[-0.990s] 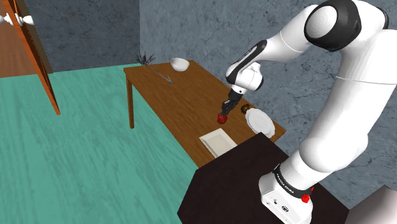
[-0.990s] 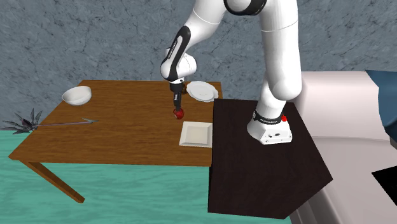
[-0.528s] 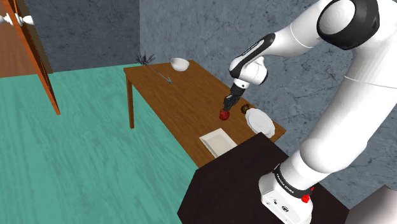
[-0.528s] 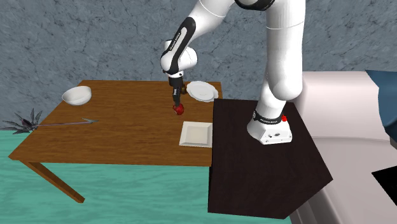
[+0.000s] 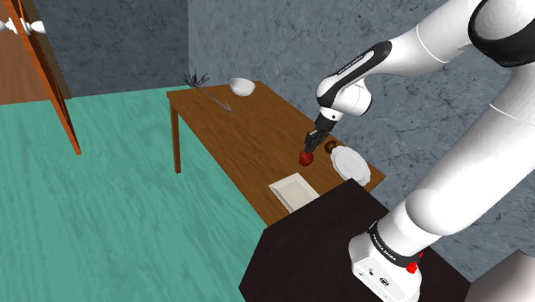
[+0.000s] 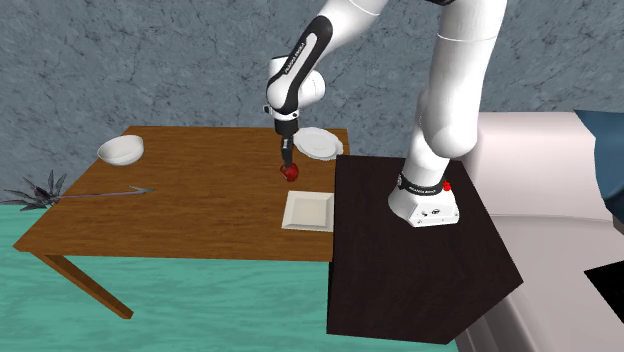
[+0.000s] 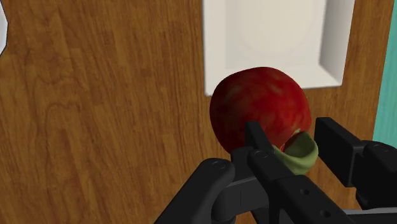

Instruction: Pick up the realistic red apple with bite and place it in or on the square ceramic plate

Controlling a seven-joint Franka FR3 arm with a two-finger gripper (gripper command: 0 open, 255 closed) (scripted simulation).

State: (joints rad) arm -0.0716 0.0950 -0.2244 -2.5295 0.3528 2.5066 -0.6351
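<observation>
Half done, at a guess. Gripper (image 7: 294,145) clenched on red apple (image 7: 261,108), bite mark between its fingers. Apple held above wooden table (image 6: 190,190), just beside square white plate (image 6: 308,211), not yet over plate's middle. Left: carry over plate, lower, release.

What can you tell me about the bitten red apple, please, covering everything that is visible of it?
The red apple is rounded, glossy, deep red with faint lighter mottling. A bite on one side shows pale green flesh. The gripper is shut on it, black fingers clasping it either side of the bite. It hangs low over the wooden table, seemingly just clear of it, near the square white plate but not on it.
</observation>
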